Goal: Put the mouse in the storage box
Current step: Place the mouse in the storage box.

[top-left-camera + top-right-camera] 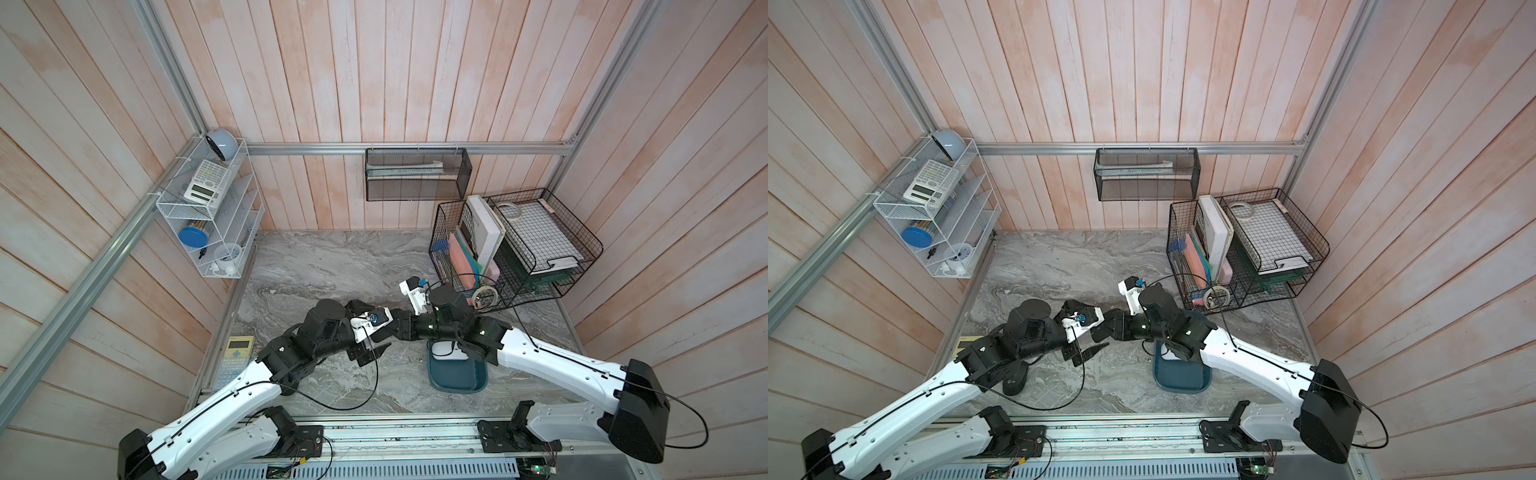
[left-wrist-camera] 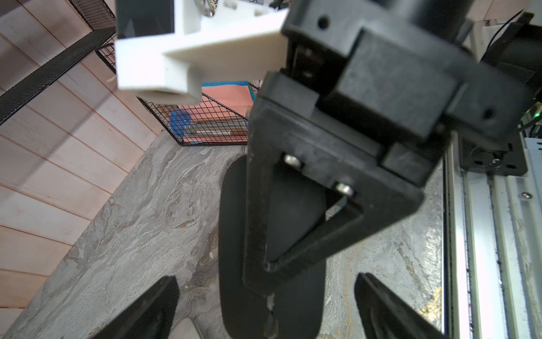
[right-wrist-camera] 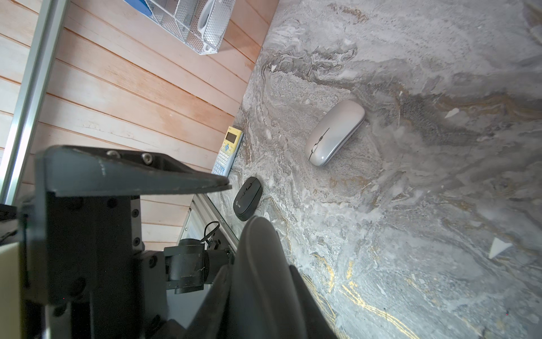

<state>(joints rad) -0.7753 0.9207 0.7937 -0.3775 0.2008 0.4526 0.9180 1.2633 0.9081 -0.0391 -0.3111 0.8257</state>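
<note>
The two arms meet above the middle of the table. My right gripper (image 3: 259,268) is shut on a dark flat mouse (image 3: 258,249), which stands on edge between its jaws. In the left wrist view that dark mouse (image 2: 308,293) hangs between the wide-open fingers of my left gripper (image 2: 267,281), touching neither finger. The teal-blue storage box (image 1: 457,380) (image 1: 1183,380) lies on the table under the right arm, and a white mouse (image 1: 446,351) lies in its middle.
A silver mouse (image 3: 334,132) and a black mouse (image 3: 247,198) (image 1: 1015,382) lie on the marble table. A yellow calculator (image 1: 235,357) lies at the table's left edge. Black wire baskets (image 1: 515,249) stand at the back right. A white wire rack (image 1: 208,208) hangs on the left wall.
</note>
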